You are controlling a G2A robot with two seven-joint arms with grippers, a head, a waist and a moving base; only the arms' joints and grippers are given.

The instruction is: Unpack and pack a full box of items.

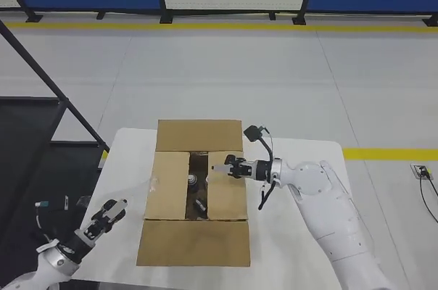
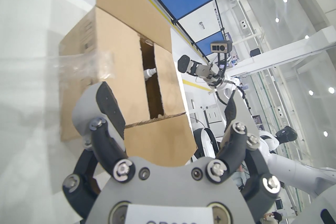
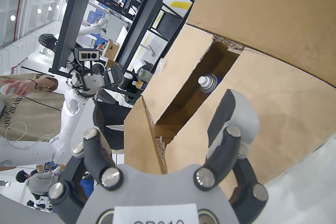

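The desk (image 1: 132, 152) takes up the lower middle of the top view, with the box (image 1: 193, 243) standing at its centre. The box's far and near outer flaps are folded out flat. The two inner side flaps lie mostly level over the opening, leaving a narrow dark slot between them down the middle.

The right tool (image 1: 226, 168) sits at mid-frame, over the right inner flap at the edge of that slot. Its wrist view shows the fingers spread wide and holding nothing. The left tool (image 1: 112, 212) is at the lower left of the frame, over bare desk and well apart from the box, also wide and holding nothing.

Contents, through the slot: a spray can (image 3: 207, 82) stands upright inside, and a white bottle (image 2: 150, 72) is visible deeper in. I cannot tell what else is there.

Assessment: the outer flaps are open and the inner flaps are not yet cleared. The items I can make out are in the box, so I judge unpacking barely begun, with the whole repacking stage left.
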